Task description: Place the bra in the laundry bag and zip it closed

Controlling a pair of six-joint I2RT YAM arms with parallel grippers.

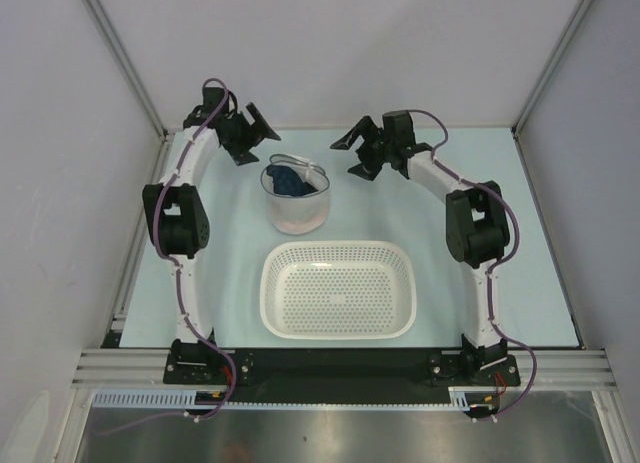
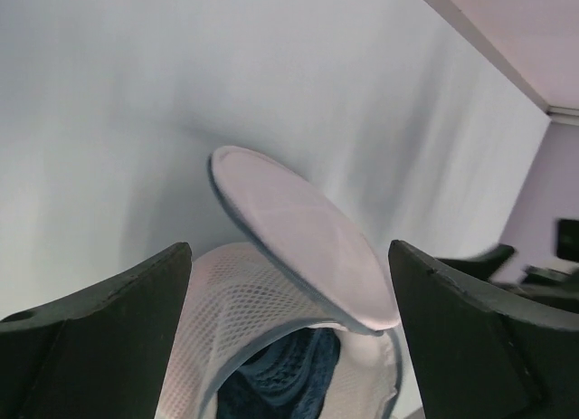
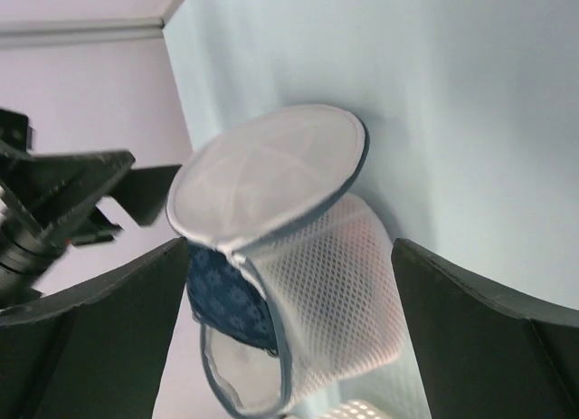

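Wide-open and empty, your left end effector (image 2: pixel 289 247) and right end effector (image 3: pixel 289 242) flank the flimsy-looking white mesh cylinder laundry bag (image 1: pixel 297 211) holding the dark-blue bra (image 1: pixel 286 178); pinch its round flap lid (image 3: pixel 271 170) by the rim.

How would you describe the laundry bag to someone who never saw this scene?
Look at the pale blue table, then at the wide white perforated basket near its near edge. Just beyond that basket stands the laundry bag, a small upright mesh cylinder. Unlike the basket, it is semi-transparent, with an open round flap and a dark blue bra inside.
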